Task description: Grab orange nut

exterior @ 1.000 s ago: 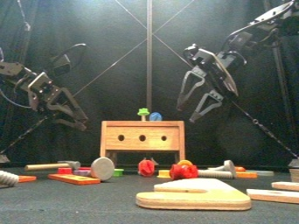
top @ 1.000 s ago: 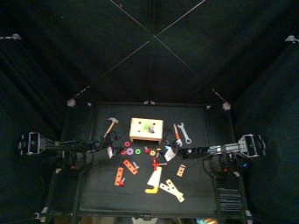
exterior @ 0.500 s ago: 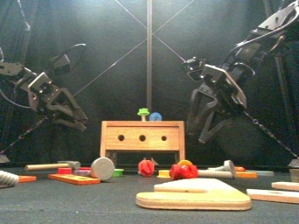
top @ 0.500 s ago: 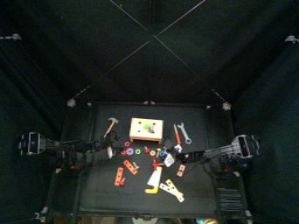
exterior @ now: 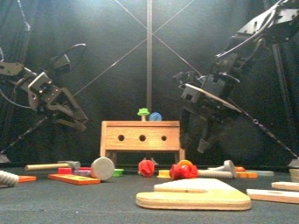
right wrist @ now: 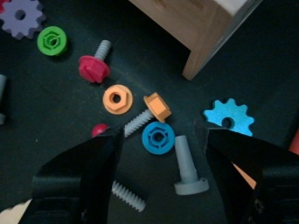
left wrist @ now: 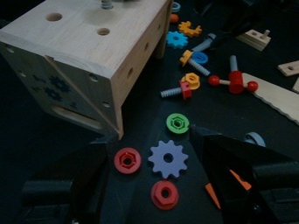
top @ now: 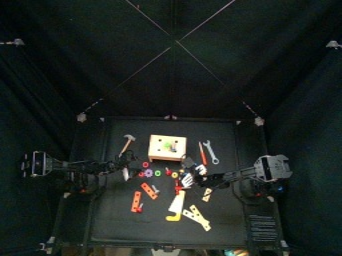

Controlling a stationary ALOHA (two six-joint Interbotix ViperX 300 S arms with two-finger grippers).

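Observation:
The orange nut (right wrist: pixel 115 98) lies flat on the black table, a hex ring close to an orange-headed bolt (right wrist: pixel 158 106). My right gripper (right wrist: pixel 163 175) hovers just above them with its jaws wide open and empty; the nut sits slightly ahead of the gap. In the top view the right gripper (top: pixel 201 183) is over the loose parts in front of the wooden box (top: pixel 166 148). In the front view the right gripper (exterior: pixel 205 131) hangs beside the box. My left gripper (left wrist: pixel 163 188) stands open and empty near the box's left corner.
Around the nut lie a blue nut (right wrist: pixel 158 136), a grey bolt (right wrist: pixel 187 166), a blue gear (right wrist: pixel 232 116), a red bolt (right wrist: pixel 90 64) and a green nut (right wrist: pixel 52 38). The wooden box (right wrist: pixel 198 26) stands just behind. Wooden pieces (exterior: pixel 193 194) lie at the front edge.
The right arm has come lower, over the loose parts, with its jaws still open. The left arm has not moved.

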